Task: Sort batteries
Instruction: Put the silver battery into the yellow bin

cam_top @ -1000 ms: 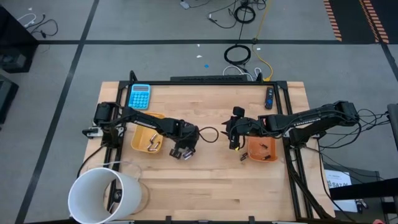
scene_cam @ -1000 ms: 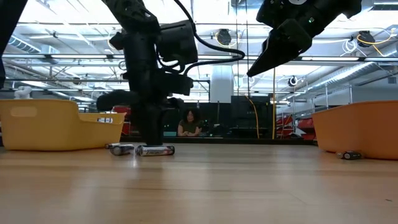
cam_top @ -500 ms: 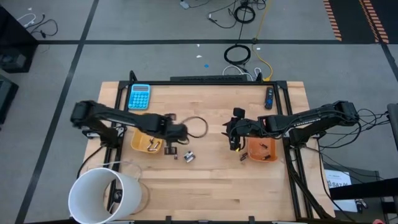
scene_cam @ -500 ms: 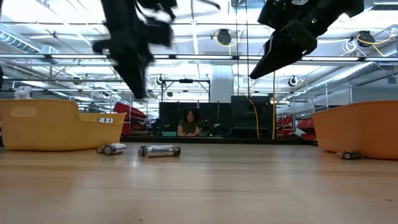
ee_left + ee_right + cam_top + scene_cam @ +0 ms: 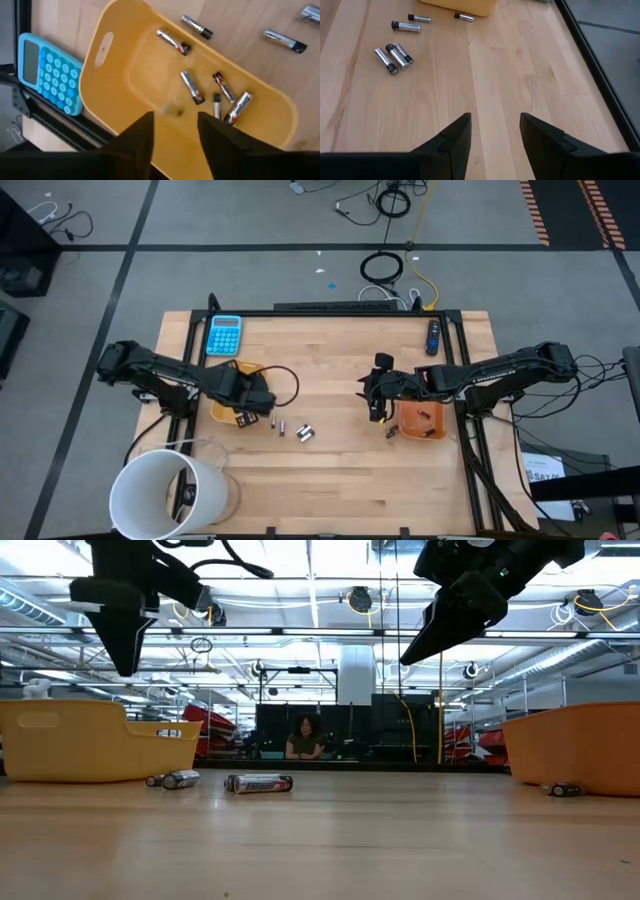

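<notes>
Hovering over the yellow tray, left gripper gapes.

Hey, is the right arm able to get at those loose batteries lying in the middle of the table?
Probably yes. The right hand hovers open above bare wood, and nothing stands between it and the loose batteries. The left hand is over the yellow tray.
</notes>
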Tool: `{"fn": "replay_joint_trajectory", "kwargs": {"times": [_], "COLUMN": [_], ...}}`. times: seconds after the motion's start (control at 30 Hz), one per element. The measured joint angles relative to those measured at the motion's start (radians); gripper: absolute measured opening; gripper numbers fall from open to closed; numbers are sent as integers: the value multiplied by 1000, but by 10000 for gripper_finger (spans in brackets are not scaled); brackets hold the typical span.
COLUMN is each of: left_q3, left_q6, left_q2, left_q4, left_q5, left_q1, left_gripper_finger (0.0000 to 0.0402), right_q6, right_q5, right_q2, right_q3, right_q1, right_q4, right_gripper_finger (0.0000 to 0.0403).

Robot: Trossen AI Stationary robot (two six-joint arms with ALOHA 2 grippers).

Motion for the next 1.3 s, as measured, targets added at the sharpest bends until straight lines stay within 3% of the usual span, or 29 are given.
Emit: {"fn": "replay_joint_trajectory", "kwargs": {"times": [0.1, 0.33, 0.5, 0.73, 1.3], "left_q3": [0, 6, 4, 4, 4], "left_q6": [8, 184, 55, -56, -106], "left_q2": [-1, 41, 175, 315, 349], "left_q4": [58, 508, 498, 490, 496], "left_q5": [14, 73, 80, 197, 158], "left_q1": [0, -56, -35, -37, -31], "left_gripper_finger": [190, 198, 198, 198, 191], "right_q6": [5, 0, 2, 2, 2], "right_q5": [0, 0, 0, -1, -1], "right_q2": [0, 0, 0, 0, 0], "right_q3": [0, 0, 0, 0, 0], "right_q1": [0, 0, 0, 0, 0], "right_q4": [0, -1, -1, -1, -1], "right_gripper_finger": [160, 160, 160, 160, 160]}}
